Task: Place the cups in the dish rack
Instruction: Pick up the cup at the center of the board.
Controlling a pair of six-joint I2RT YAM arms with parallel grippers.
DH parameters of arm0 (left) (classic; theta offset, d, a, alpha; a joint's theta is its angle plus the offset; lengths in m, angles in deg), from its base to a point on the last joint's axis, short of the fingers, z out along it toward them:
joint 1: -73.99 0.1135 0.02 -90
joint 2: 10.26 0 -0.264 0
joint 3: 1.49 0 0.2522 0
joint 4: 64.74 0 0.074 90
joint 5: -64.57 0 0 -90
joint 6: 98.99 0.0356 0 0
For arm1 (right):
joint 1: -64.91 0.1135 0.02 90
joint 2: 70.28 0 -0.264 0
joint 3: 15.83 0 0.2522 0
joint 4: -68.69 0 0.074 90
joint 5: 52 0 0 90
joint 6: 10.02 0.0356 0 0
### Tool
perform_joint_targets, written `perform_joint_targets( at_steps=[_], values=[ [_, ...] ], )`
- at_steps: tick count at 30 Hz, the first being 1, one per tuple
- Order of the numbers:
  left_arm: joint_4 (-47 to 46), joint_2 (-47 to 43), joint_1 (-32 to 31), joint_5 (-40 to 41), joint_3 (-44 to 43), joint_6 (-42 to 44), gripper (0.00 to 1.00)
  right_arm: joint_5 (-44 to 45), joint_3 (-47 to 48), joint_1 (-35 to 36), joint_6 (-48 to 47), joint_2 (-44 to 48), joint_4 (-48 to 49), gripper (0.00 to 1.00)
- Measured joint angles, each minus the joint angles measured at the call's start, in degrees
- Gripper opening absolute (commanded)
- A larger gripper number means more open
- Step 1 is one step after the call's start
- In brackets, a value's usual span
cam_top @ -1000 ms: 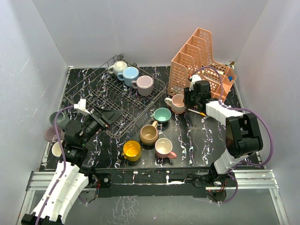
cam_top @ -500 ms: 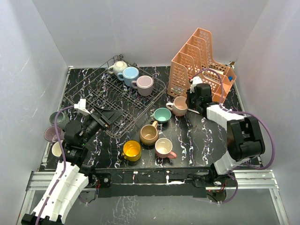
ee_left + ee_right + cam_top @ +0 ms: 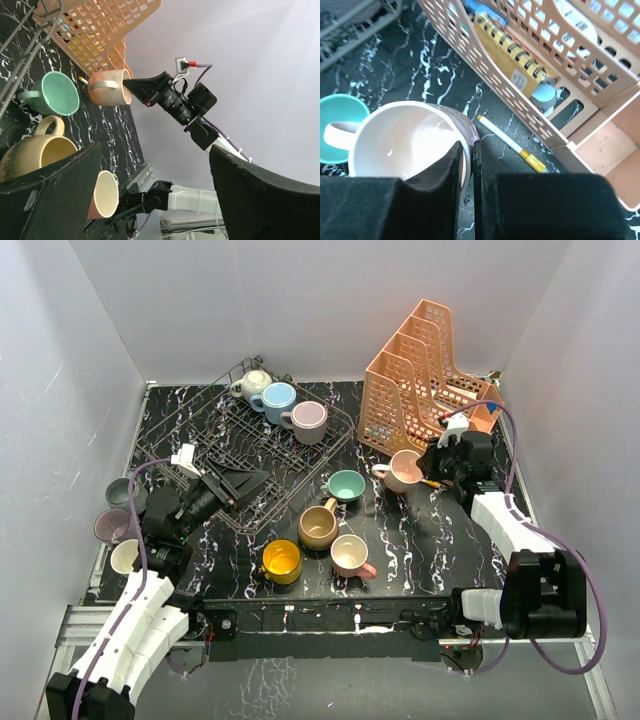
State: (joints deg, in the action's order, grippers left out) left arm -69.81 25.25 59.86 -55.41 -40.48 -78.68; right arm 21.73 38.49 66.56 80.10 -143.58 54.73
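Cup rim inside right pincer

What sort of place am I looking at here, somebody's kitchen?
Probably a lab test booth, not a kitchen: plain white walls box in one table, two robot arms are bolted to a metal rail, and mugs sit beside a dish rack and an office organizer.

No text, brand, number or sign could be read anywhere. The spiral notebook standing in the orange file organizer near the far right corner of the table bore a small pale label, its print too small to make out.
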Motion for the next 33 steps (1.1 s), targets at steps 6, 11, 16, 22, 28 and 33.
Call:
perform_joint_targets(
  at_steps=[6,11,16,22,28,33],
  values=[
    [-3.7,3.9,-3.5,0.3,-0.7,-2.1,0.86,-9.5,-0.2,-4.8,-0.2,4.1,-0.1,0.08],
    [-6.7,9.7,-14.4,5.3,-3.4,-1.4,0.84,-18.8,-0.1,-8.4,-0.1,4.2,-1.8,0.08],
    [-12.2,17.9,-26.7,13.8,-4.5,-2.1,0.85,-27.4,-0.1,-11.1,1.6,4.4,-1.7,0.08],
    [-18.9,29.2,-36.5,23.6,-8.1,-5.4,0.86,-35.5,0.4,-11.9,4.7,5.4,-0.6,0.08],
    [-24.4,37.2,-40.5,28.8,-14.1,-12.8,0.86,-41.7,2.2,-11.9,9.2,5.4,3.4,0.08],
    [-26.3,39.0,-42.8,34.5,-14.6,-20.7,0.87,-45.1,3.6,-11.9,13.0,5.4,8.3,0.08]
  ],
)
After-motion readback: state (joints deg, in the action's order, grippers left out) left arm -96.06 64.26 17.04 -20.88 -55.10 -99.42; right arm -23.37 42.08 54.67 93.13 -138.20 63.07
